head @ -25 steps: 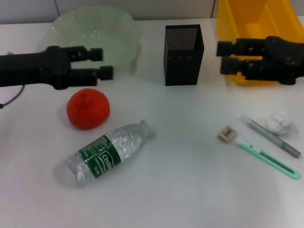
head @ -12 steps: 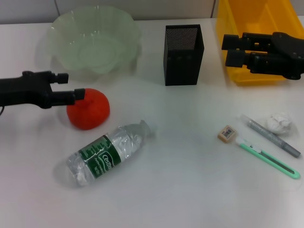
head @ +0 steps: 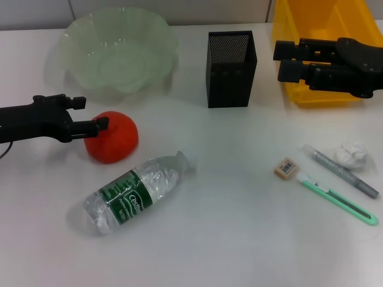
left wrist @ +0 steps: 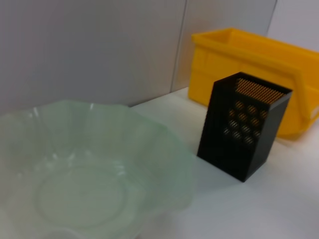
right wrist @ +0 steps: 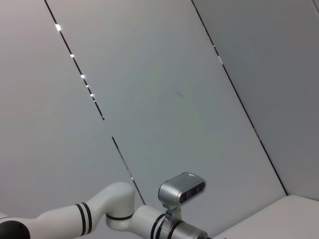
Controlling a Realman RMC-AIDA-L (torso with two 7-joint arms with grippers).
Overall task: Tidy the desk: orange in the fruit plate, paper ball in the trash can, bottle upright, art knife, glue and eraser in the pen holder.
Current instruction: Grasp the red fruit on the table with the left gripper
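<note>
The left gripper (head: 91, 113) is open, with one finger touching the orange (head: 112, 137) at the orange's 9 o'clock side. The orange sits on the table at 6 o'clock from the green fruit plate (head: 119, 54). The right gripper (head: 286, 60) is open and hangs over the yellow bin (head: 317, 24).

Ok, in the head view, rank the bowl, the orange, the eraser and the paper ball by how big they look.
1. bowl
2. orange
3. paper ball
4. eraser

The last two look close in size.
</note>
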